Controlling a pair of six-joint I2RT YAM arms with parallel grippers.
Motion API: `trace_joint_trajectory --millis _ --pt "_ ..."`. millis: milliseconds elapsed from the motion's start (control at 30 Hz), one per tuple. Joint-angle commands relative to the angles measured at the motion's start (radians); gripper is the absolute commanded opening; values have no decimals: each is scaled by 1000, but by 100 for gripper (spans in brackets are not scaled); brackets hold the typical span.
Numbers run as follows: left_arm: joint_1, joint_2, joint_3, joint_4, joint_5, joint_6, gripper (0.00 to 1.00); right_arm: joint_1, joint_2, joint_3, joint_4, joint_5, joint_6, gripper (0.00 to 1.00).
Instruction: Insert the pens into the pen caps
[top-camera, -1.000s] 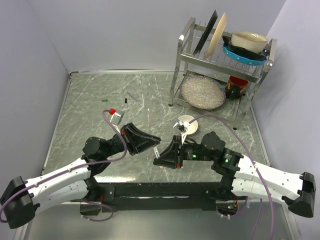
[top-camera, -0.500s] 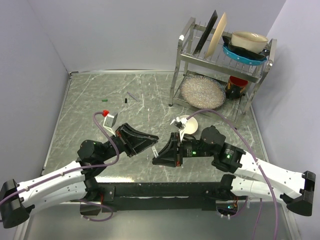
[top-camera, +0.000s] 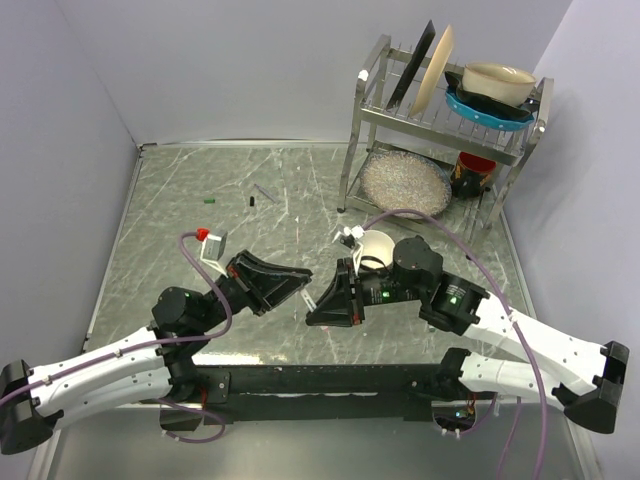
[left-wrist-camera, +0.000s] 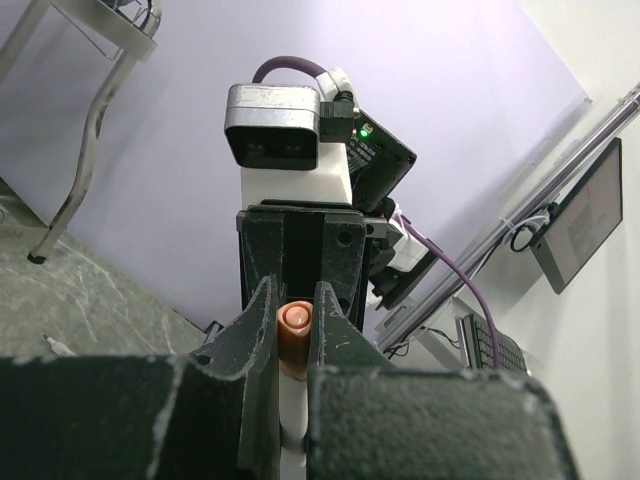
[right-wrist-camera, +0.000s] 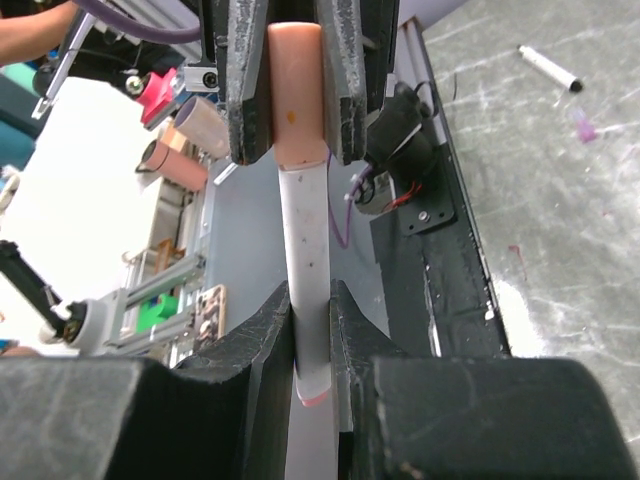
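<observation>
left gripper (left-wrist-camera: 296, 305) pinches one pinkish cap (right-wrist-camera: 295, 90); right gripper (right-wrist-camera: 312, 300) clamps one white pen (right-wrist-camera: 305, 230), its tip in that cap. one green cap (top-camera: 210, 201) and one black cap (top-camera: 253, 201) lie loose on the table (top-camera: 180, 180), well apart from both grippers. since a second ago both arms have shifted slightly, and the grippers still meet.

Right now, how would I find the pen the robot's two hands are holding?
Look at the grey marble table, then well above it, where the left gripper and right gripper meet tip to tip. The pen bridges them: a white barrel with a pinkish end. Unlike the black-tipped pen lying flat on the table, it is held up in the air.
</observation>
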Motion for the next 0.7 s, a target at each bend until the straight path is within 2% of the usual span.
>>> trace_joint_trajectory --millis 0,133,300,467,667 --pt "-126 67 -74 -326 375 9 1 -102 36 201 488 281 52 0" --pt "-134 76 -70 -362 364 20 1 -110 61 214 499 287 66 0" --pt "-134 3 -53 -513 291 49 1 -108 52 249 415 372 -13 0" --pt "-135 -8 -24 -588 275 77 1 -107 58 284 377 442 -58 0" --pt "-134 32 -2 -567 283 77 1 -104 112 317 356 472 -62 0"
